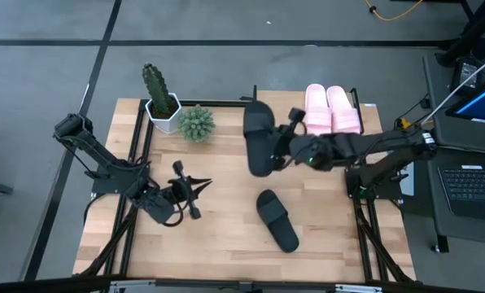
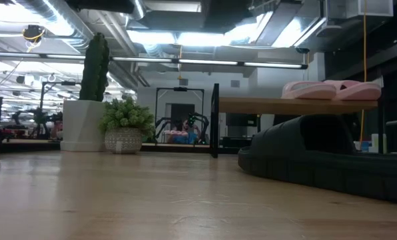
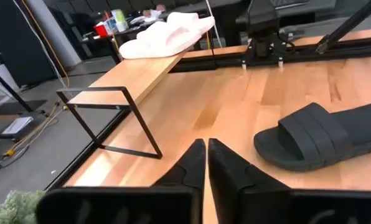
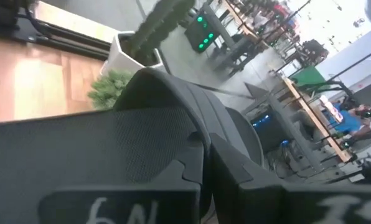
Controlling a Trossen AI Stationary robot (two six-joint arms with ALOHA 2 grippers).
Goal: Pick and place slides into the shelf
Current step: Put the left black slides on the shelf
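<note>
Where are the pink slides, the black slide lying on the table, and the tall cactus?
pink slides [image 1: 333,110], high view, on the straps of the pair on the shelf.
black slide on the table [image 1: 276,219], high view, on its strap.
tall cactus [image 1: 155,82], high view, on its green stem.

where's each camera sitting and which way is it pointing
High view: overhead, looking straight down; both dark arms show, the right gripper shut on a matte black slide sandal.
Low view: at tabletop height, looking level across; no arm shows, only the second black slide lying close by.
Left wrist view: on the left arm, looking past its shut left gripper toward the wooden-topped black-framed shelf.
Right wrist view: on the right arm, filled by the held sandal.
Shared: the pale pink slides on the shelf appear in high, low and left wrist views.
</note>
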